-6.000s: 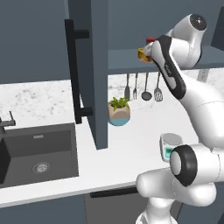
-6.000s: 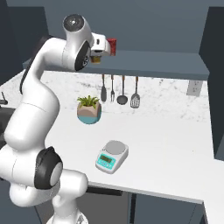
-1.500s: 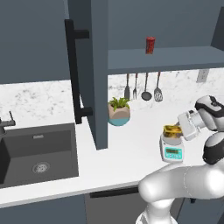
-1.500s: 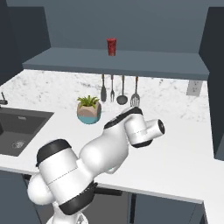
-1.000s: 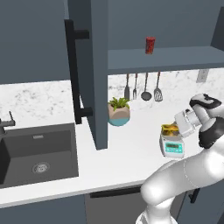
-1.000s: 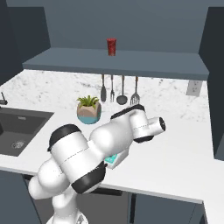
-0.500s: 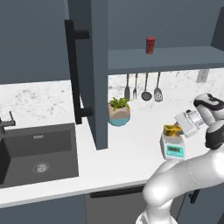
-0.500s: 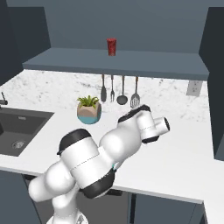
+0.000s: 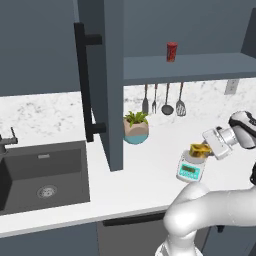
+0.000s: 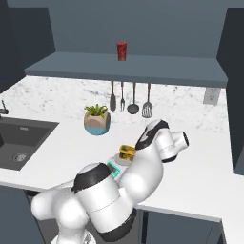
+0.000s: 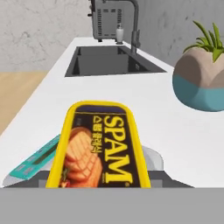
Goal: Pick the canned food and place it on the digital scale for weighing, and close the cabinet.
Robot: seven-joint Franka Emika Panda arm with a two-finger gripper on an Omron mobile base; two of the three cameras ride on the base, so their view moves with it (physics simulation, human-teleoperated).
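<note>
The canned food (image 9: 198, 150) is a yellow tin with a dark band. My gripper (image 9: 205, 148) is shut on it from the right and holds it just over the digital scale (image 9: 192, 169). The hand view has the tin (image 11: 99, 150) lying lengthwise in the middle, with the scale's teal panel (image 11: 36, 158) below it to the left. From the right base view the tin (image 10: 126, 151) hangs above the scale (image 10: 114, 167), half behind my arm. Whether tin and scale touch is unclear. The cabinet door (image 9: 109, 75) with its black bar handle (image 9: 83, 85) stands open.
A slim red can (image 9: 171, 51) stands on the open cabinet shelf (image 10: 128, 66). A potted plant (image 9: 136, 128) sits on the counter behind the scale, with utensils (image 9: 163, 100) hanging on the wall above. The sink (image 9: 42, 172) lies to the left.
The hand with the tin has stayed over the scale, shifting only slightly. My arm's upper joints have swung a little to the right.
</note>
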